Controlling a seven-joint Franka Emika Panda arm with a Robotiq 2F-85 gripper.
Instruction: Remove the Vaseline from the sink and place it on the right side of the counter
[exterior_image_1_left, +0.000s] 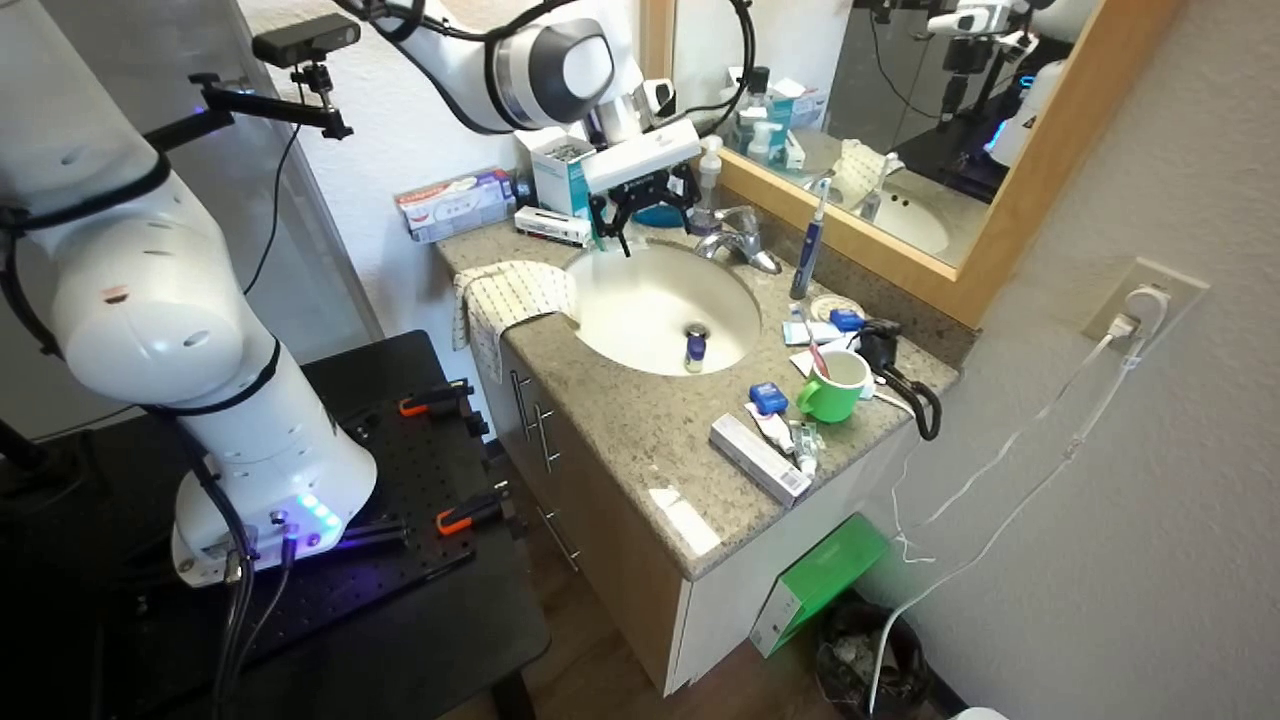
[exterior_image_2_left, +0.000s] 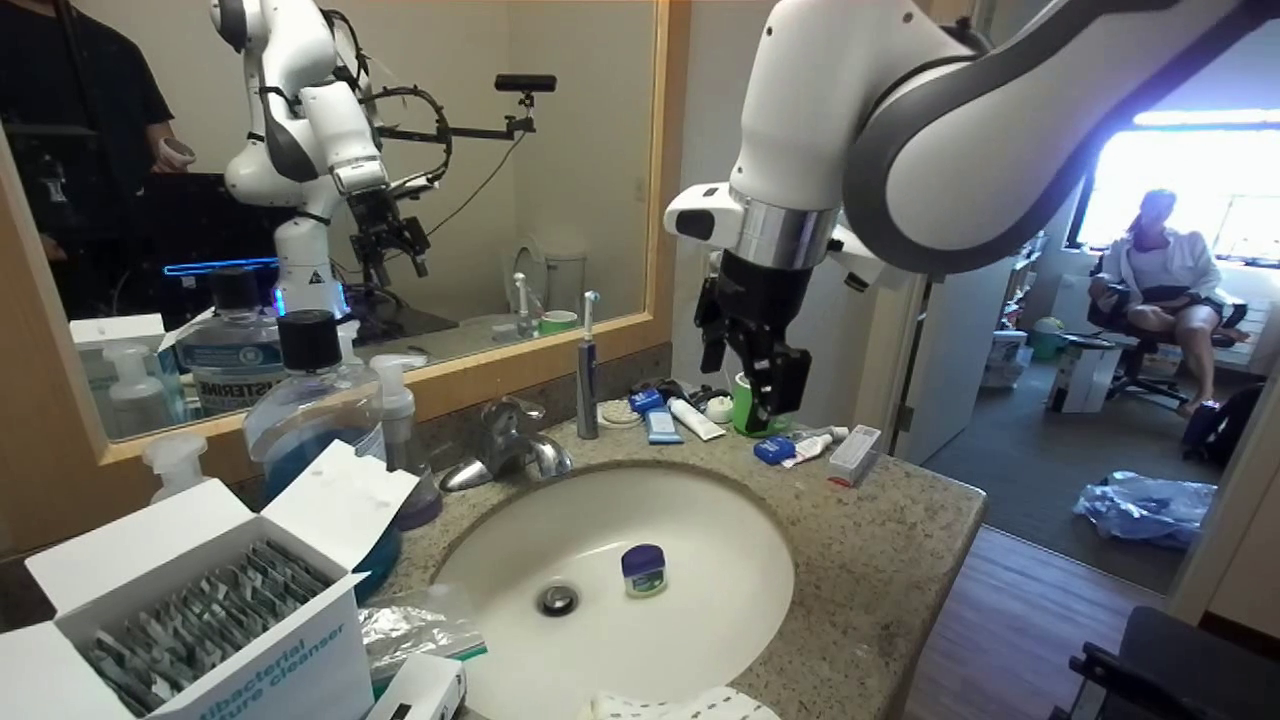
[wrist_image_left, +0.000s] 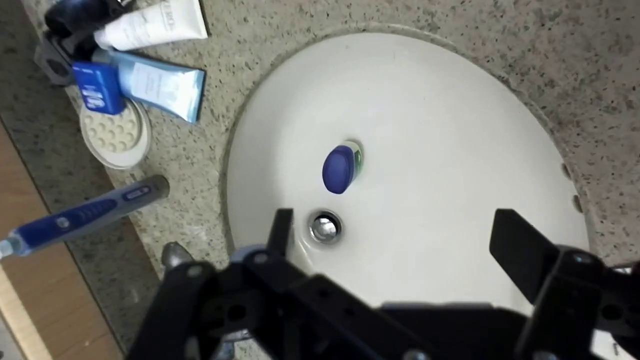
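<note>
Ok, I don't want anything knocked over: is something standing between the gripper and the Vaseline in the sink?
Nothing visible does: in the wrist view, the open gripper has a clear line to the Vaseline, which sits in the sink. The faucet stands at the sink's edge, off to the side.

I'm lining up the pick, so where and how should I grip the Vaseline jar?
Likely best from above, the open end effector straddling the lid across its narrower width: the Vaseline jar sits lid-up in the sink, apart from the drain, and the lid looks oval in the wrist view.
</note>
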